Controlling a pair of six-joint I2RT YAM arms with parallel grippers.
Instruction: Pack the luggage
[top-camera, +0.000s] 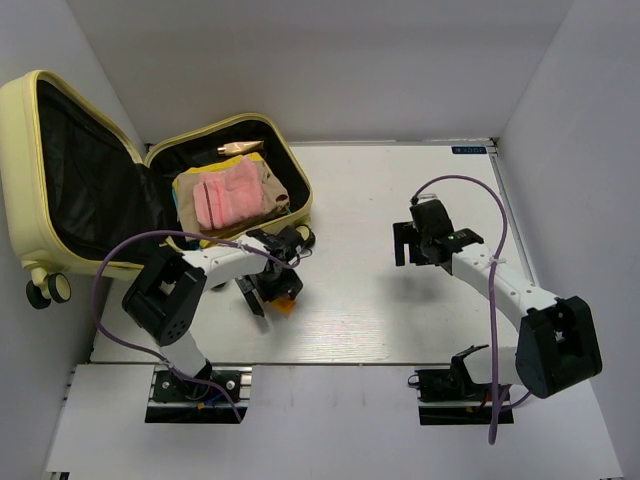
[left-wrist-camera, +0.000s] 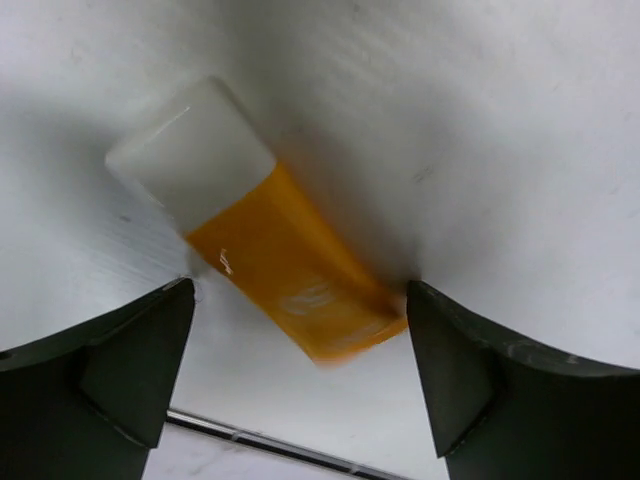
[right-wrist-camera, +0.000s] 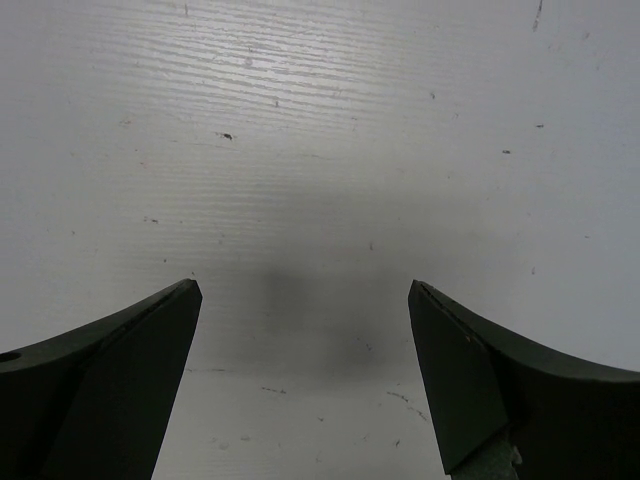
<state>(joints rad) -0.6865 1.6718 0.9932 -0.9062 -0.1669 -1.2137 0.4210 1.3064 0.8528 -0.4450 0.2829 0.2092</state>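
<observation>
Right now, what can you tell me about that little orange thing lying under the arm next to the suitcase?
It is a small squeeze tube, soft plastic by the look: orange body, flattened at the tail, with a broad white cap. It lies flat and slanted on the white table, near the open suitcase. The left gripper hovers over it, open, a finger on each side; whether the tail brushes one is unclear.

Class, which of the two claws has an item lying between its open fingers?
The left claw: an orange tube with a white cap lies between its fingers. The right claw has only tabletop below it.
</observation>
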